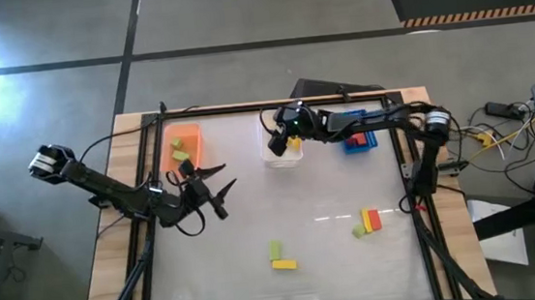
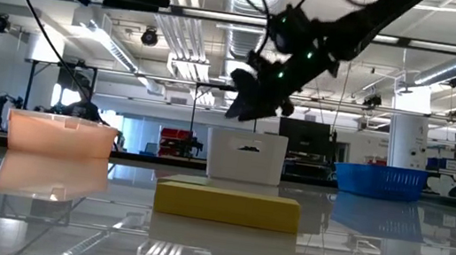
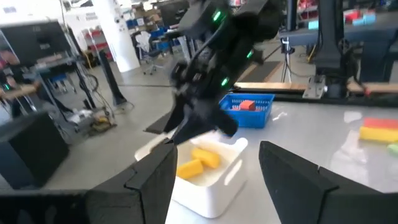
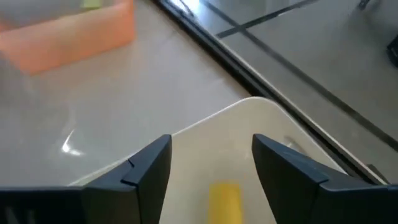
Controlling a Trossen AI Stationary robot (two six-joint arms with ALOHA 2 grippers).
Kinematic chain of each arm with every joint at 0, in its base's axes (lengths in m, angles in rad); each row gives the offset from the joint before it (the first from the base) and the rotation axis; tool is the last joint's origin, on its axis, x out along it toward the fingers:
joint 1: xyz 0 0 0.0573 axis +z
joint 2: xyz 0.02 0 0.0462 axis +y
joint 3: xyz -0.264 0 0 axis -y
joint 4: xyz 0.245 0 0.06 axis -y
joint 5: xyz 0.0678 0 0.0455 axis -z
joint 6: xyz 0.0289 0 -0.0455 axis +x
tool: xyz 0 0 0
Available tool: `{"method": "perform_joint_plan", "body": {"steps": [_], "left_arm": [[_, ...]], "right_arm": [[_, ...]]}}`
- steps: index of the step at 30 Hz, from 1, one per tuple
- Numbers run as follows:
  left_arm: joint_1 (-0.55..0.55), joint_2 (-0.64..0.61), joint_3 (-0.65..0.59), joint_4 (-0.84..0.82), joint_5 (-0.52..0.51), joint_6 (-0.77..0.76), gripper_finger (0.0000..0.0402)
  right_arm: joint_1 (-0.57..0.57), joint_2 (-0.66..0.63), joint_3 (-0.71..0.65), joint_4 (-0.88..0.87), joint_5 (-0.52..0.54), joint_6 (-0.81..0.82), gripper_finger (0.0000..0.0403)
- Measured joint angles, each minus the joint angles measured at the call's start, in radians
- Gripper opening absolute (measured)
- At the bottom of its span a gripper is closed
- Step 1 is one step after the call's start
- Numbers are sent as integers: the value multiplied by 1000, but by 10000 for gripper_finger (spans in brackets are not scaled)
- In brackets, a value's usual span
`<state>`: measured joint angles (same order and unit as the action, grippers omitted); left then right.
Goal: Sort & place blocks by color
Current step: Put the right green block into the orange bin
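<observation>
The right gripper [image 1: 280, 145] was hanging right over the clear bin [image 1: 284, 157], which sat near the middle of the table's far edge. Its jaws stood apart with nothing between them, and a yellow block [image 4: 224, 200] lay down in the bin straight below. The left wrist view showed two yellow blocks [image 3: 198, 162] in that bin.

The left gripper [image 1: 215, 191] hovered off the table surface toward the left side, just in front of the orange bin [image 1: 185, 143], jaws spread wide and empty. The orange bin sat by the far left corner with a couple of green blocks [image 1: 181, 155] in it. The blue bin [image 1: 359, 138] was further right along the far edge, holding a red block [image 3: 245, 106].

The rest of the blocks were nearer the front edge. A green block [image 1: 275, 250] and a yellow one [image 1: 283, 264] lay touching each other about midway along it, and a small cluster of a yellow [image 1: 367, 220], a red [image 1: 375, 220] and a green block [image 1: 359, 229] lay over by the right edge.

Plenty of bare table [image 1: 254, 219] lay between the bins and those leftover blocks, and the front left part was wide open too. The two arms were well apart from each other.
</observation>
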<state>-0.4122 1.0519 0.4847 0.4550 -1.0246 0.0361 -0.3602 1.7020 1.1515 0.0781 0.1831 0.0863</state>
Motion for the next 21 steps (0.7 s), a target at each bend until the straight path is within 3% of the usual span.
{"method": "perform_joint_plan", "body": {"steps": [5,12,16,21], "left_arm": [[-4,40,-1,2,25,-108,211],[-1,103,16,1,39,-119,211],[1,105,40,10,39,-61,211],[0,88,43,96,34,51,211]], "right_arm": [[86,-180,4,-279,-11,57,199],[270,-374,-7,-546,-203,379,188],[412,-403,-12,-690,-223,580,184],[534,-365,-14,-1015,-297,944,176]]}}
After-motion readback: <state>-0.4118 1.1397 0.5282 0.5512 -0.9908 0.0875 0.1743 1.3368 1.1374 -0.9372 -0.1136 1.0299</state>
